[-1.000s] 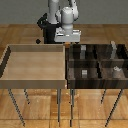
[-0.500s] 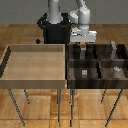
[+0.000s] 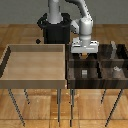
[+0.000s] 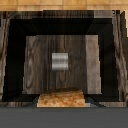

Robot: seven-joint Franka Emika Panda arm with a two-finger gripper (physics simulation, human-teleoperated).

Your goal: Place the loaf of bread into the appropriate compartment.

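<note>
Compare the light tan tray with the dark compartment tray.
The light tan tray is one undivided basin, pale wood, and nothing shows in it. The dark compartment tray is deep brown, split by partitions into cells, and some cells hold small grey blocks. The claw hangs over the dark tray, not the tan one. Both are rectangular, walled, and set side by side on thin legs.

The white, jointed Franka arm [image 3: 82,20] is seen bent over from its dark base, its wrist turned straight down. The white two-fingered gripper [image 3: 83,54] is held low; its jaws' spacing cannot be made out.
</note>
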